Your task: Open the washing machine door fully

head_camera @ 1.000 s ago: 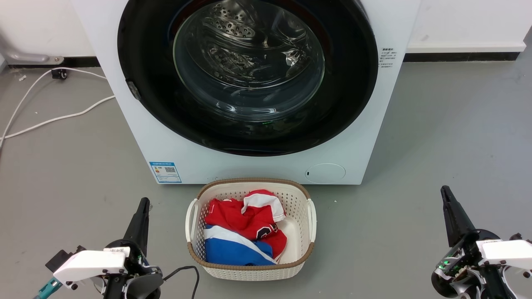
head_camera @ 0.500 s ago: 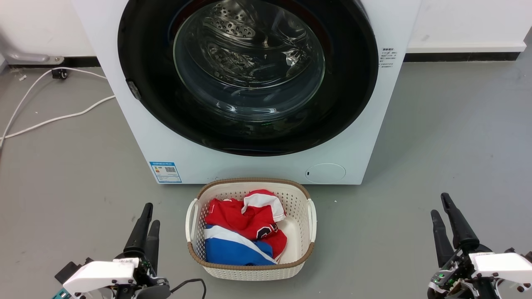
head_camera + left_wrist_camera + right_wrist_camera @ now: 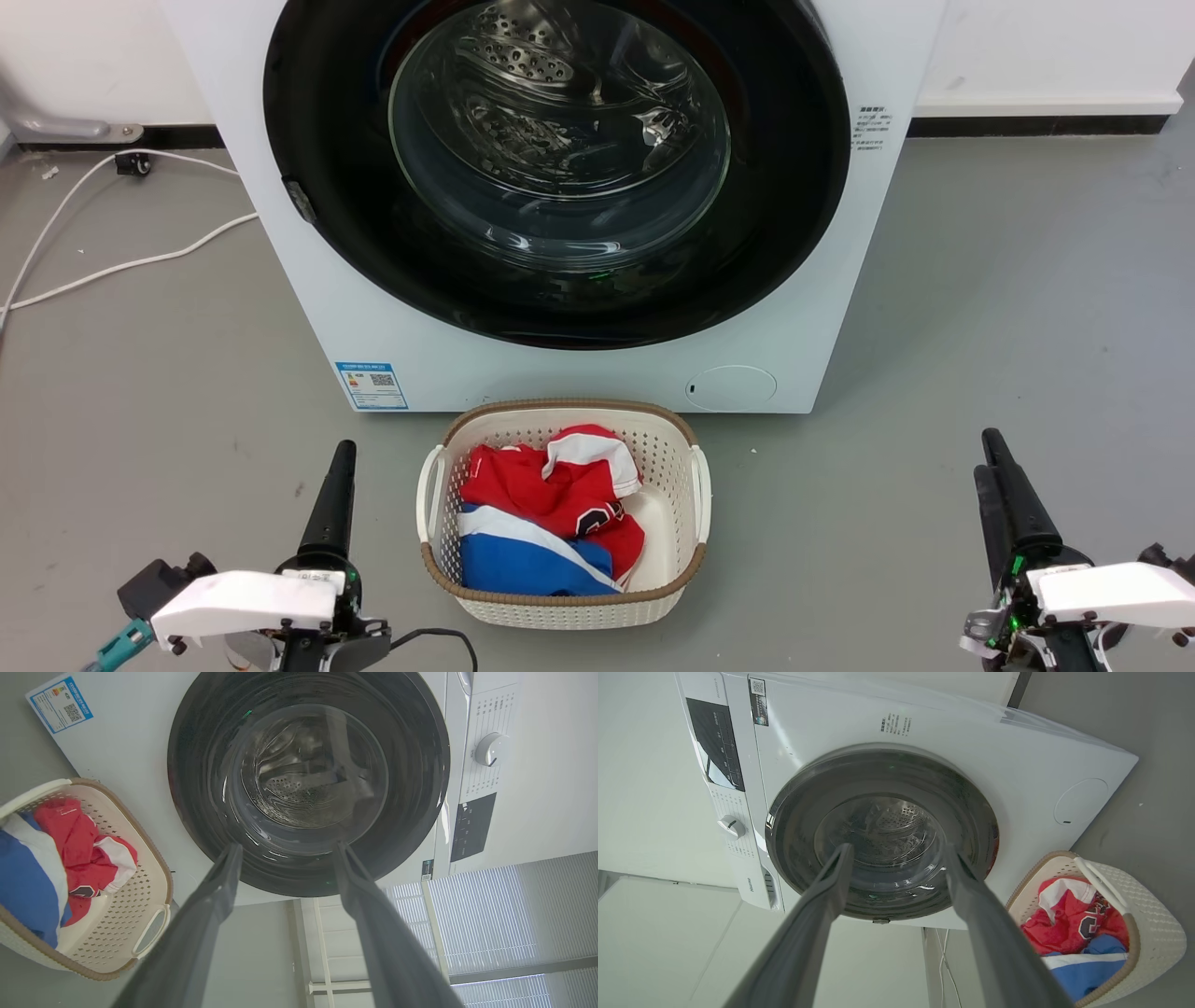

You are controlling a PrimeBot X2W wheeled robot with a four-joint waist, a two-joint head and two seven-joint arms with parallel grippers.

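Observation:
The washing machine door point(image 3: 794, 187) is a round glossy black ring around a clear glass bowl, lying flat against the white machine front point(image 3: 308, 308). A small latch notch point(image 3: 299, 201) sits on its left rim. My left gripper point(image 3: 342, 450) hovers at about door height left of the basket, well short of the machine. The left wrist view shows its fingers point(image 3: 219, 882) spread and this gripper point(image 3: 286, 845) open and empty, facing the door point(image 3: 196, 788). My right gripper point(image 3: 984, 453) hovers at the lower right. It point(image 3: 897, 847) is open too, pointing at the door point(image 3: 794, 812).
A cream perforated basket point(image 3: 560, 411) with red, white and blue clothes stands on the grey floor right in front of the machine, between my grippers. A white cable point(image 3: 121, 266) trails across the floor at the left. The wall runs behind the machine.
Both wrists have turned and shifted slightly. The left gripper's two fingers, side by side half a second ago, now line up as one. The door has not moved.

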